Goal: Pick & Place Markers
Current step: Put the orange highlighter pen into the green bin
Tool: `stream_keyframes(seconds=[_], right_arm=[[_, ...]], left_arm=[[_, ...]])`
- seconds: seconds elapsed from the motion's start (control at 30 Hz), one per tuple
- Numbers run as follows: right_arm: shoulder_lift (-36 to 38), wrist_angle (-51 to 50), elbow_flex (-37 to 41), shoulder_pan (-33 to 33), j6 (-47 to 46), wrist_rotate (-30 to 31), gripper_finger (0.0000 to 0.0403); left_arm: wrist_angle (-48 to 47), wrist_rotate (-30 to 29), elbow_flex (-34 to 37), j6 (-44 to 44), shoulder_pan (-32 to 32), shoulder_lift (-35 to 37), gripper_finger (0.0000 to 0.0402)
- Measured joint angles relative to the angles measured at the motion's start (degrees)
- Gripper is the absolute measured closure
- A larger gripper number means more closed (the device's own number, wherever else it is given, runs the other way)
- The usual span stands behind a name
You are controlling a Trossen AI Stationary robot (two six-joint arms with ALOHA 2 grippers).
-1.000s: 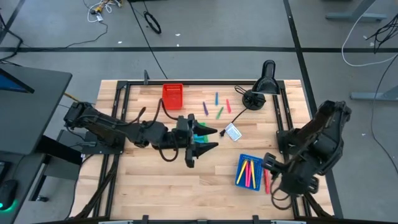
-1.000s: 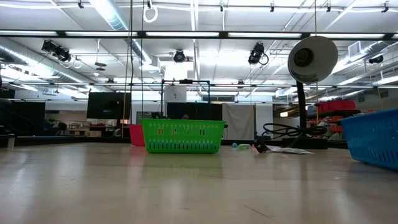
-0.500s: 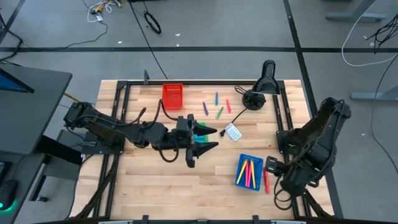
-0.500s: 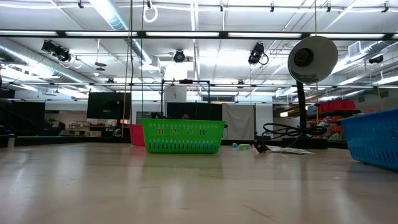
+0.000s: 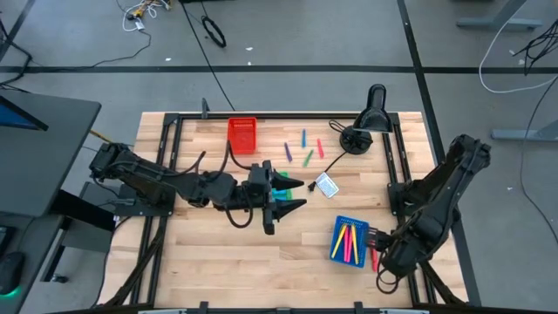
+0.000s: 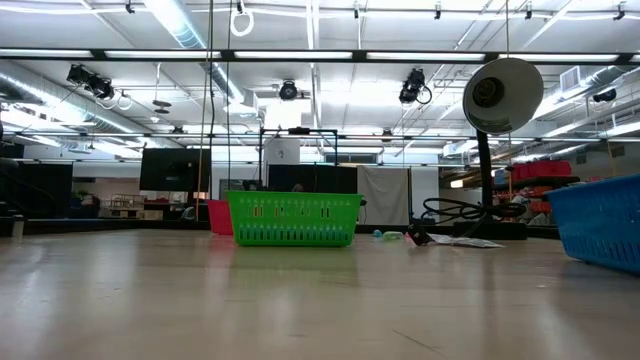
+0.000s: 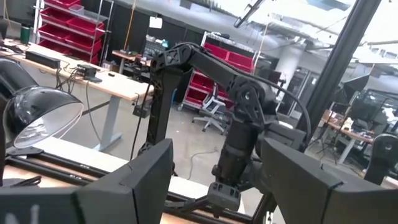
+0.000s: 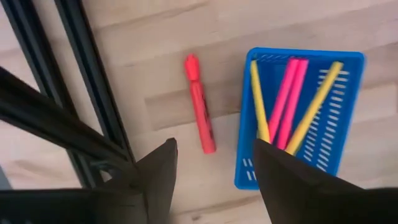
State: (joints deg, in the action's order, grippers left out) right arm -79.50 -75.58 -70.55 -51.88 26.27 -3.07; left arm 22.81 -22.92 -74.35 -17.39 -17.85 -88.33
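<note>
A red marker [image 8: 200, 112] lies flat on the wood just right of the blue tray [image 5: 335, 247], which holds yellow and pink markers [image 8: 287, 99]. My right gripper [image 8: 214, 177] hangs above the red marker, pointing down. It is open, with the marker well below its fingers and untouched. Several more markers [image 5: 303, 148] lie loose at the far middle of the table. My left gripper [image 5: 294, 194] stands open and level over the table's middle, above a green tray [image 5: 281, 178], with nothing between its fingers.
A red tray [image 5: 242, 133] stands at the far left. A black desk lamp [image 5: 366, 120] with its cord is at the far right, and a white-and-blue card [image 5: 327, 185] lies near the middle. A black frame rail [image 8: 74, 93] runs close beside the red marker.
My right gripper has come down toward the red marker beside the blue tray, rolling a little as it sank; its fingers have stayed open. The markers and trays have kept their places.
</note>
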Motion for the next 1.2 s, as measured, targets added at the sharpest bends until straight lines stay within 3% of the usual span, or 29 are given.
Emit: stream_keyframes(seconds=[0.53,1.2], right_arm=[[0.00,20.12,16.01,-1.76,3.62,-0.75,0.0195],[0.00,36.81,30.46,-2.98,11.33,-0.41,0.0195]], left_arm=[[-2.25,-0.02,0.02,0.00,0.70,0.00,0.0152],[-2.28,0.00,0.02,0.04,1.29,0.00,0.0152]])
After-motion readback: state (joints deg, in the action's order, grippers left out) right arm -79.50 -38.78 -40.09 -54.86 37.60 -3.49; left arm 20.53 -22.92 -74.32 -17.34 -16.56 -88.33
